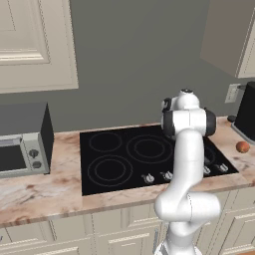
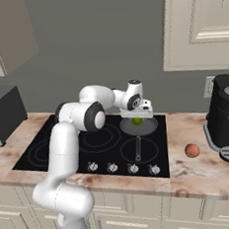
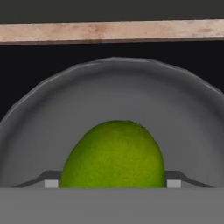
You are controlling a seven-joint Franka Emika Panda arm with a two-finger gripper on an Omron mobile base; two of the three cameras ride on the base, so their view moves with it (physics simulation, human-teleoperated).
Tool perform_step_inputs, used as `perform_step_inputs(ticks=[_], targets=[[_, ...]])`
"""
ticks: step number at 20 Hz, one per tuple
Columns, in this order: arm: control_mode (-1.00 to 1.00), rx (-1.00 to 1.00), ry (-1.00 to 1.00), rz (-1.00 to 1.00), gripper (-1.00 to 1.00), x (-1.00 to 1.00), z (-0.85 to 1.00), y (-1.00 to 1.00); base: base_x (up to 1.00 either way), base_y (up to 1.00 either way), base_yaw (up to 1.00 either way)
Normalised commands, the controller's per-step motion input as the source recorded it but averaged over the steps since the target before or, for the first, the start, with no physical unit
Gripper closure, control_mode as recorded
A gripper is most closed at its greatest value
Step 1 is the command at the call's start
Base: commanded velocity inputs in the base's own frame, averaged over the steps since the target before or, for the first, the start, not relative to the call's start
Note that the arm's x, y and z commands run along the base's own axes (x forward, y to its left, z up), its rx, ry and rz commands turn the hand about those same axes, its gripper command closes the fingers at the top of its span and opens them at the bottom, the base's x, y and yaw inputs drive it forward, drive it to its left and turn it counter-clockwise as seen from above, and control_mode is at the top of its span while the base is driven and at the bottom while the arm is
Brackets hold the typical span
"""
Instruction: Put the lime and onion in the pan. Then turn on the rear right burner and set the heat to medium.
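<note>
Held over the pan (image 2: pixel 140 128) on the rear right burner of the cooktop (image 2: pixel 50 150): end effector (image 2: pixel 137 118), pointing down, clamped on the lime (image 2: pixel 137 120), fingers at either flank of the fruit. Directly below the lime, grey pan floor, so a straight drop probably lands inside the rim. Onion (image 2: pixel 192 150) well apart, on the desk (image 2: pixel 191 171) right of the cooktop, near the coffee machine (image 2: pixel 225 120) toward the right edge.

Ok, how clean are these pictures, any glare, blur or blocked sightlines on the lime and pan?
Hand view: sharp, evenly lit, no glare; the lime hides the near floor of the pan. Right base view: clear, the lime is small below the gripper. Left base view: crisp, but the arm blocks the cooktop's right side.
</note>
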Motion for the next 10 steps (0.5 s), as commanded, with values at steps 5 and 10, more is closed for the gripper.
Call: perform_step_inputs(ticks=[5,10], targets=[[-1.00,0.00,0.00,0.00,1.00,0.01,-0.28,0.00,0.00,0.00,0.00],[-1.00,0.00,0.00,0.00,1.00,0.00,-0.07,0.00,0.00,0.00,0.00]])
